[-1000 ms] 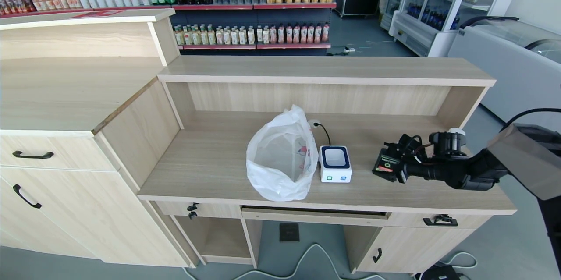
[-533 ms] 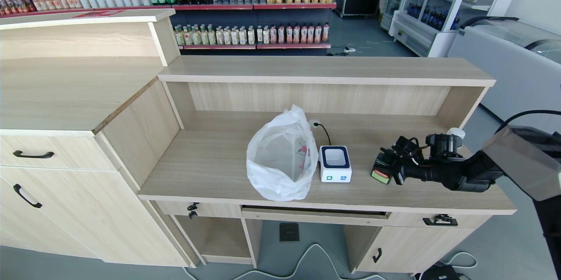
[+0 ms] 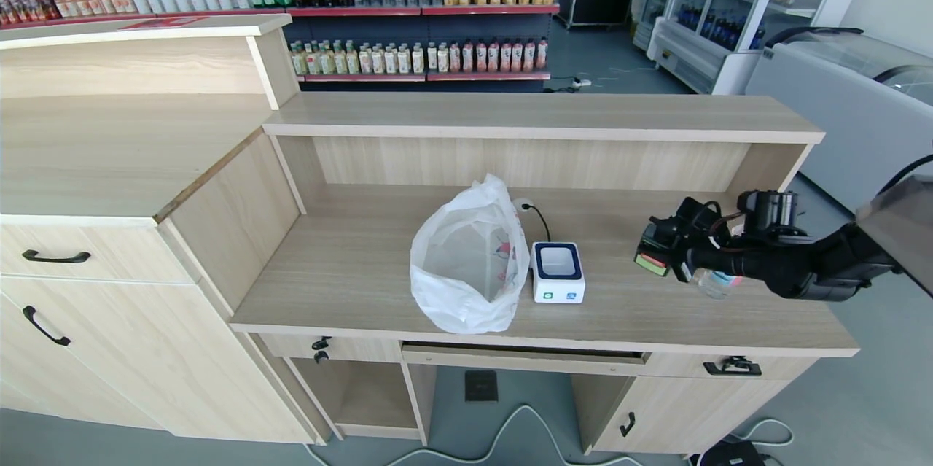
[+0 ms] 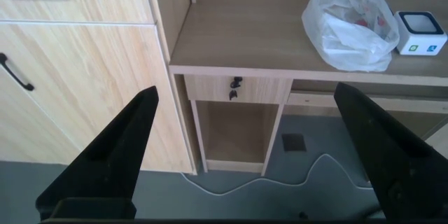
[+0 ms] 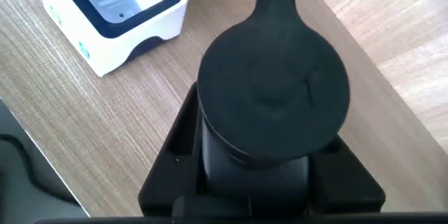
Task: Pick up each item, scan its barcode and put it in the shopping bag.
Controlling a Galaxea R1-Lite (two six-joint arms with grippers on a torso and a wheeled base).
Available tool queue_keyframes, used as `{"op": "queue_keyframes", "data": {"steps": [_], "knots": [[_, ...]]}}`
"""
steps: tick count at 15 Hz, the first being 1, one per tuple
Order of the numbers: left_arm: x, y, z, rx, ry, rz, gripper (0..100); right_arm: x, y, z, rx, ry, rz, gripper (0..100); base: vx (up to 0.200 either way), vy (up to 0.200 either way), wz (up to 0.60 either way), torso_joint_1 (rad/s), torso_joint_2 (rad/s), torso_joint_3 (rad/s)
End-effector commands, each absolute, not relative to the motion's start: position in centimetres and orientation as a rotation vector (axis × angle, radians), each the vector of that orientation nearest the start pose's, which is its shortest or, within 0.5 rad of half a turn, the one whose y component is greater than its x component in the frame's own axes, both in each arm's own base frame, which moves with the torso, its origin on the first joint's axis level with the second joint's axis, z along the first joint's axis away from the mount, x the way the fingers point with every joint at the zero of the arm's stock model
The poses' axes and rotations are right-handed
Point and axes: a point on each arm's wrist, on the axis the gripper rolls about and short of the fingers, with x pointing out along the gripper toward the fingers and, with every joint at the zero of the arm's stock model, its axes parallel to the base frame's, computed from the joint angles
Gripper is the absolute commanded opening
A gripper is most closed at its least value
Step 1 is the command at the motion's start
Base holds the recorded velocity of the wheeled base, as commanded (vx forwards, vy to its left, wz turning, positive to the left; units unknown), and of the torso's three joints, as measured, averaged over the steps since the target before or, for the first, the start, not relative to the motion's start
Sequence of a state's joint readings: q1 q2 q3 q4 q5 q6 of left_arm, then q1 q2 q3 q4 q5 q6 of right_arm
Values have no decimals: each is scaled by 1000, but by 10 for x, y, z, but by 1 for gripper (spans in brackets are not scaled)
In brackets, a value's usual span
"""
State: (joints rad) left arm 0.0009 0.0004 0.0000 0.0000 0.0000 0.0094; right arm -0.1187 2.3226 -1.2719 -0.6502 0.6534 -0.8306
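Note:
My right gripper (image 3: 658,256) hangs over the right part of the counter (image 3: 350,269), to the right of the scanner (image 3: 557,273). It is shut on a small dark item (image 3: 651,259) with a green and red label. The right wrist view has that dark item (image 5: 273,98) in front, with the white scanner (image 5: 112,10) on the wood beyond it. The white shopping bag (image 3: 466,262) stands open just left of the scanner. My left gripper (image 4: 246,92) is open and holds nothing, high and off the counter's left front, with the bag (image 4: 350,21) and scanner (image 4: 420,31) farther off.
A clear bottle (image 3: 716,282) with a pink and blue label shows under the right arm on the counter. A raised shelf (image 3: 539,116) runs along the back, and a black cable (image 3: 541,218) leads from the scanner. Cabinets with drawers (image 3: 87,262) stand to the left.
The right arm has risen. The clear bottle now shows under the arm.

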Motion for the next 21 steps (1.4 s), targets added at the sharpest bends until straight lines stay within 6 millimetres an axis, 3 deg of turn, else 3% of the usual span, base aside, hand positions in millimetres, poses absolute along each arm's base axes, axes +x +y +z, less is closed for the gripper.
{"op": "queue_keyframes", "data": {"steps": [1, 2, 3, 5, 6, 7, 9, 10, 11, 12, 13, 15, 17, 18, 21], "knots": [[-23, 0, 75, 9, 0, 2, 100, 351, -62, 153, -829, 162, 338, 0, 0, 0, 0, 0, 0, 0], [-23, 0, 75, 9, 0, 3, 100, 315, -70, 168, -869, 248, 104, 0, 0, 0, 0, 0, 0, 0], [-23, 0, 75, 9, 0, 2, 100, 301, -80, 169, -852, 294, 48, 0, 0, 0, 0, 0, 0, 0], [-23, 0, 75, 9, 0, 2, 100, 300, -87, 152, -813, 402, 76, 0, 0, 0, 0, 0, 0, 0], [-23, 0, 75, 9, 0, 2, 100, 308, -89, 146, -791, 410, 73, 0, 0, 0, 0, 0, 0, 0], [-23, 0, 75, 9, 0, 3, 100, 310, -91, 149, -763, 387, 46, 0, 0, 0, 0, 0, 0, 0], [-23, 0, 75, 9, 0, 3, 100, 302, -98, 172, -716, 311, -46, 0, 0, 0, 0, 0, 0, 0], [-23, 0, 75, 9, 0, 2, 100, 294, -93, 196, -748, 192, -81, 0, 0, 0, 0, 0, 0, 0], [-23, 0, 75, 9, 0, 3, 100, 284, -77, 222, -815, 36, -71, 0, 0, 0, 0, 0, 0, 0], [-23, 0, 75, 9, 0, 2, 100, 272, -60, 233, -901, -73, -15, 0, 0, 0, 0, 0, 0, 0], [-23, 0, 75, 9, 0, 2, 100, 256, -44, 232, -1014, -167, 65, 0, 0, 0, 0, 0, 0, 0], [-23, 0, 75, 9, 0, 2, 100, 220, -7, 198, -1253, -333, 353, 0, 0, 0, 0, 0, 0, 0], [-23, 0, 75, 9, 0, 2, 100, 208, 25, 190, -1483, -542, 540, 0, 0, 0, 0, 0, 0, 0], [-23, 0, 75, 9, 0, 3, 100, 204, 53, 190, -1694, -761, 596, 0, 0, 0, 0, 0, 0, 0], [-23, 0, 75, 9, 0, 2, 100, 195, 88, 197, -1994, -1092, 512, 0, 0, 0, 0, 0, 0, 0]]}}
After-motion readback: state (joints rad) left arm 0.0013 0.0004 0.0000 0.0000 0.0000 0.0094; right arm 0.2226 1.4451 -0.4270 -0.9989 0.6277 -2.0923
